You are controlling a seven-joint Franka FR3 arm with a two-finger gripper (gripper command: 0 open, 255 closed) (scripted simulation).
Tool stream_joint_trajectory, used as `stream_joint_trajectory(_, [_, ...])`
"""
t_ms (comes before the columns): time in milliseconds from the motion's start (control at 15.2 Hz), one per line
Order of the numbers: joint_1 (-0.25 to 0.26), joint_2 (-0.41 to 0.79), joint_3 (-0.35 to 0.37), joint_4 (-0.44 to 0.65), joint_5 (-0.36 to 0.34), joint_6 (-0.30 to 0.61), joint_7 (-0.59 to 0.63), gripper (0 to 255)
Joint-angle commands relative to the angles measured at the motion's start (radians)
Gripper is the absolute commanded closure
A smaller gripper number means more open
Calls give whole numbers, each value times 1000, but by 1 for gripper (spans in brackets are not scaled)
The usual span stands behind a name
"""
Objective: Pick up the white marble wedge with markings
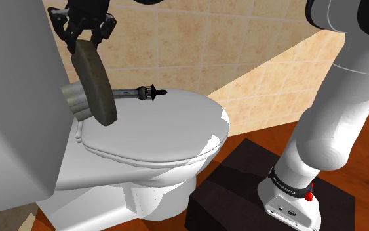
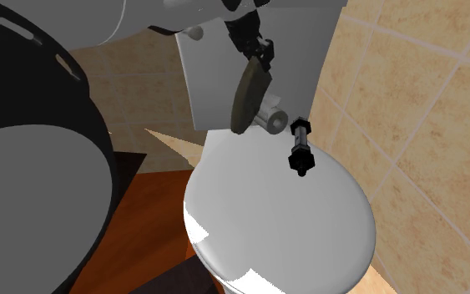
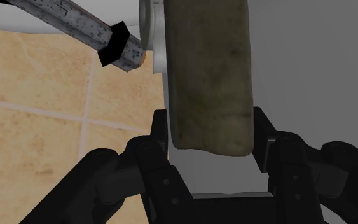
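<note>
The wedge [image 1: 95, 82] is a drab olive-brown slab with mottled markings, thick at one end. It hangs upright from my gripper [image 1: 84, 31], which is shut on its upper end. The wedge's lower end is over the back of the white toilet lid [image 1: 163, 128], just in front of the tank; I cannot tell whether it touches the lid. From the second exterior view the wedge [image 2: 250, 90] hangs below the gripper [image 2: 256, 46]. In the wrist view both fingers [image 3: 160, 130] press the sides of the wedge [image 3: 209, 70].
A dark, speckled rod-shaped tool [image 1: 142, 94] lies on the lid behind the wedge. A grey cylinder [image 1: 75, 102] sits against the toilet tank [image 1: 19, 98]. Tiled walls stand behind and beside the toilet. My stand [image 1: 242, 190] is on the wooden floor.
</note>
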Motion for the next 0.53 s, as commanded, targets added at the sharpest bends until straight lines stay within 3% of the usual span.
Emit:
stream_joint_trajectory(0, [2, 5, 2, 34, 2, -29, -7, 255])
stream_joint_trajectory(462, [9, 23, 7, 123, -1, -102, -21, 255])
